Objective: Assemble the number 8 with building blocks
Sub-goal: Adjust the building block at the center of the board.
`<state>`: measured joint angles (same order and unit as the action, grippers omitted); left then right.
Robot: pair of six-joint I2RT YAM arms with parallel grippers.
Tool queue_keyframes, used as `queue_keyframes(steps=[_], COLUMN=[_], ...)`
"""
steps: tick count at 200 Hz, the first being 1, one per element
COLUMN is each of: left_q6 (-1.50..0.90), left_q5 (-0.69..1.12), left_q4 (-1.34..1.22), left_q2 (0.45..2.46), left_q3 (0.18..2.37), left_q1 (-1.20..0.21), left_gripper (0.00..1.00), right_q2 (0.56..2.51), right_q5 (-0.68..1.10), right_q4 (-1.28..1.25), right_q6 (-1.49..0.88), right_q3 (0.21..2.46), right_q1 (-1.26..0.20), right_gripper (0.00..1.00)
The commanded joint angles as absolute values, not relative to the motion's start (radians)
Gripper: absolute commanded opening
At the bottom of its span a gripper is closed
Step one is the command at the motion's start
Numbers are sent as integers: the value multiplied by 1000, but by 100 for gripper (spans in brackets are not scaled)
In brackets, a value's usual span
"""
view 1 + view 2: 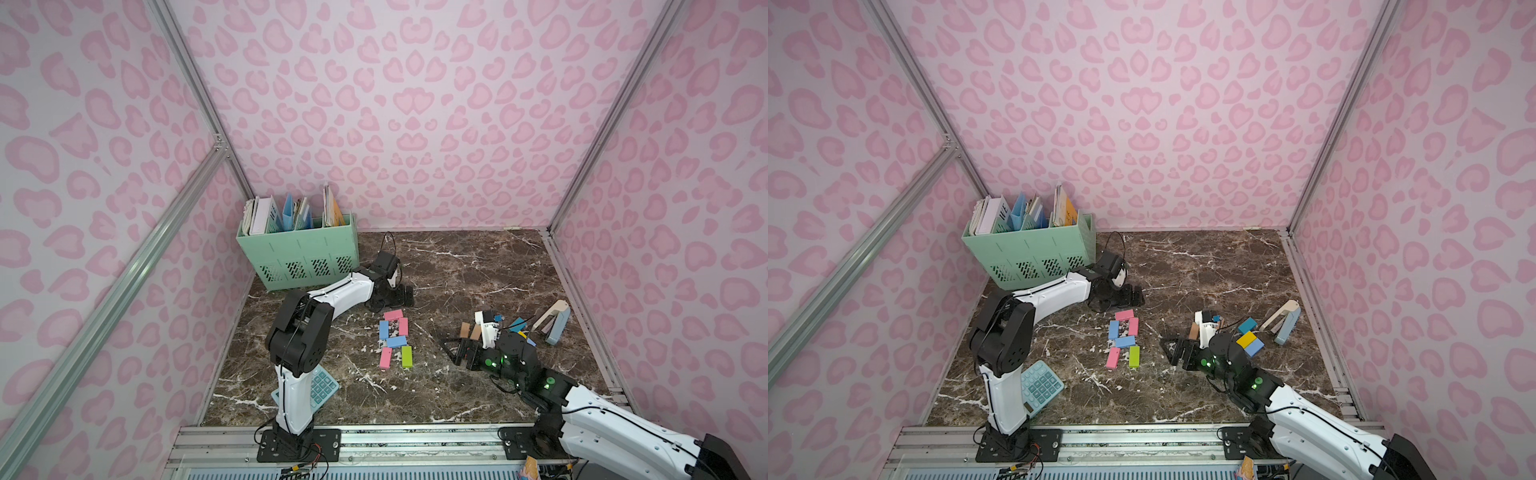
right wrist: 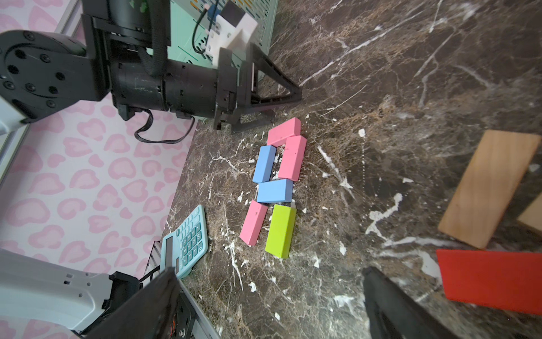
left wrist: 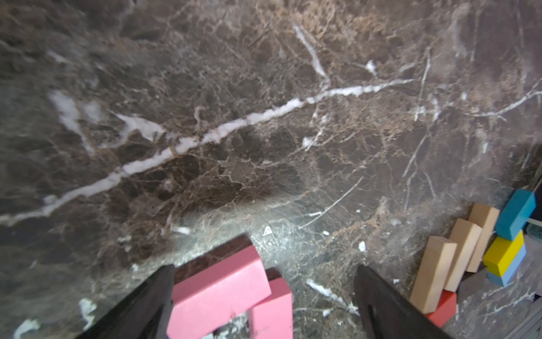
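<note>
In both top views, 6 flat rectangular building blocks (image 1: 395, 338) lie near the middle of the dark marble-patterned bench (image 1: 478, 266) as a partial figure. A pink top block (image 1: 393, 314) lies crosswise. A light-blue left block (image 1: 383, 329) and a pink right block (image 1: 402, 326) run lengthwise below it. A light-blue middle block (image 1: 395, 341) lies crosswise, and a pink lower block (image 1: 385, 358) and a lime-green block (image 1: 407, 356) lie side by side nearest the arms. The left end effector (image 1: 399, 295) lies low just beyond the pink top block, its jaws spread wide and empty. The right end effector (image 1: 1173, 349) sits to the right of the figure, apart from it, also wide open with nothing in it, beside a loose pile of blocks (image 1: 1246, 336). A light-blue calculator (image 1: 1040, 386) lies by the left arm's base.

In the left wrist view, the left end effector's 2 black fingers (image 3: 146, 302) stand far apart. The pink top block (image 3: 220, 290) shows between them, ungripped. The pile shows 3 bare wood blocks (image 3: 466, 255), a red block (image 3: 443, 308), a teal block (image 3: 514, 214) and a yellow block (image 3: 503, 252).

In the right wrist view, the right end effector's fingers (image 2: 396, 308) frame only bare bench. The 6-block figure lies ahead, and the red block (image 2: 492, 280) and a bare wood block (image 2: 488, 187) lie to one side.
</note>
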<state>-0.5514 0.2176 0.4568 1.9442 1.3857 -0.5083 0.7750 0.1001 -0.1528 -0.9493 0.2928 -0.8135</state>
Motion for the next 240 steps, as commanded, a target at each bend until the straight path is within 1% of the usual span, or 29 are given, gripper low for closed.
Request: queue_keyframes(steps=[1, 26, 49, 83, 108, 129, 156, 199, 240], left_q6=[-560, -574, -613, -677, -694, -696, -696, -675, -635], left_q5=[181, 143, 138, 143, 102, 81, 104, 109, 112], left_q4=[471, 485, 482, 442, 456, 484, 521, 571, 642], left_q2=[1899, 1819, 1727, 1584, 1481, 1401, 1338, 1264, 1206], left_q3=[1396, 1376, 1293, 1126, 1060, 1047, 1054, 1054, 1073], left_q1=[-508, -508, -508, -508, -506, -496, -460, -419, -353], left_gripper=[99, 99, 98, 99, 98, 99, 98, 98, 98], right_q2=[778, 816, 890, 1062, 1225, 1358, 1493, 1583, 1683], right_q5=[107, 116, 133, 145, 100, 55, -12, -57, -143], right_q4=[-171, -158, -156, -155, -26, 123, 252, 330, 444], right_q6=[-957, -954, -934, -882, -804, -756, -728, -694, -701], right_q3=[293, 306, 339, 439, 593, 738, 859, 954, 1055], right_q1=[-813, -818, -836, -898, -960, -991, -1023, -1105, -1165], right_gripper=[99, 99, 100, 99, 99, 99, 99, 99, 99])
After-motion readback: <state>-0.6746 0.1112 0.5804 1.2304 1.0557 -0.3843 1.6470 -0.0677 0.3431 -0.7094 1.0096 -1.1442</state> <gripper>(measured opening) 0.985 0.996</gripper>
